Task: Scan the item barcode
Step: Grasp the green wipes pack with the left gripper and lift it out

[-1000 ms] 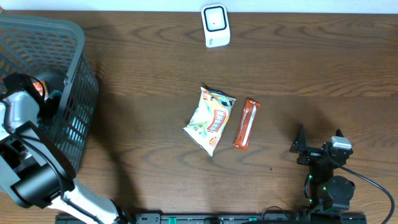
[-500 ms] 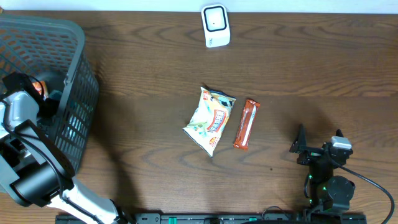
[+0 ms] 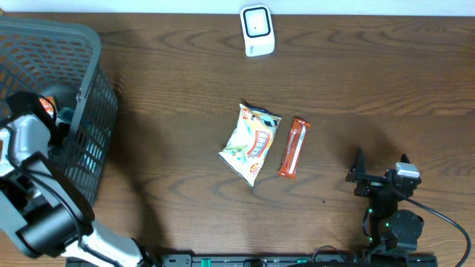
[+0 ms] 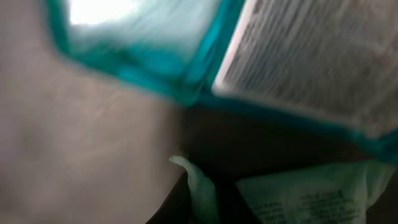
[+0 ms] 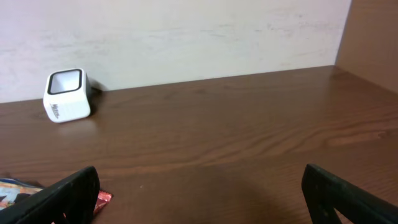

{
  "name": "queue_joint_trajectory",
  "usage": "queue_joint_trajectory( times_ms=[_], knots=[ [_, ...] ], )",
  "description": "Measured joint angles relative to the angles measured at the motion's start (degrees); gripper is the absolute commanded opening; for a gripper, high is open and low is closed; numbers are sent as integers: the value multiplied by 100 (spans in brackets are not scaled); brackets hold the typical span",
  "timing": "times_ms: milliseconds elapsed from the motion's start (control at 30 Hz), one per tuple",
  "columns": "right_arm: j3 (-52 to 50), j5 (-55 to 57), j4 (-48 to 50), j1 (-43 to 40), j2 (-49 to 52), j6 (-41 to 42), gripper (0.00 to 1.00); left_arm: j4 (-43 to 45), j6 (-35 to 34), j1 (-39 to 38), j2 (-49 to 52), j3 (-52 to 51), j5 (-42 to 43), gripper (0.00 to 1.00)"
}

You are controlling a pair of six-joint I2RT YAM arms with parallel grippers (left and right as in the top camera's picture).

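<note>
Left end effector (image 3: 53,117): clenched, down inside the basket (image 3: 89,89); whether it pinches anything is too blurred to tell.
Teal-edged packets (image 4: 298,56): pressed close against the left end effector's camera, print unreadable.
Right end effector (image 3: 381,167): released, fingers spread wide, well above the worktop (image 3: 185,81).
Snack bag (image 3: 251,143): left of the right end effector, lying flat.
Orange bar (image 3: 294,147): just beside the snack bag, on the side nearer the right end effector.
Scanner (image 3: 257,30): far ahead and left of the right end effector, well apart from both items.

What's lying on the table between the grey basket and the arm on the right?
Two items show in the overhead view: a snack bag and beside it an orange-red wrapped bar. Both lie between the basket and the open right gripper.
</note>
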Motion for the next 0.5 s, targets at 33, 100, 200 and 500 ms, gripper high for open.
queue_joint_trajectory(
  times_ms=[33, 100, 200, 500],
  knots=[
    [2, 0, 0, 0, 0, 0, 99, -13, 2, 0, -109, -39, -17, 7],
    [0, 0, 0, 0, 0, 0, 99, -74, 7, 0, -455, -48, -26, 7],
    [2, 0, 2, 0, 0, 0, 99, -109, 24, -11, -1073, -48, -26, 7],
    [0, 0, 2, 0, 0, 0, 99, -273, 42, -15, -2638, -46, -35, 7]
  ],
)
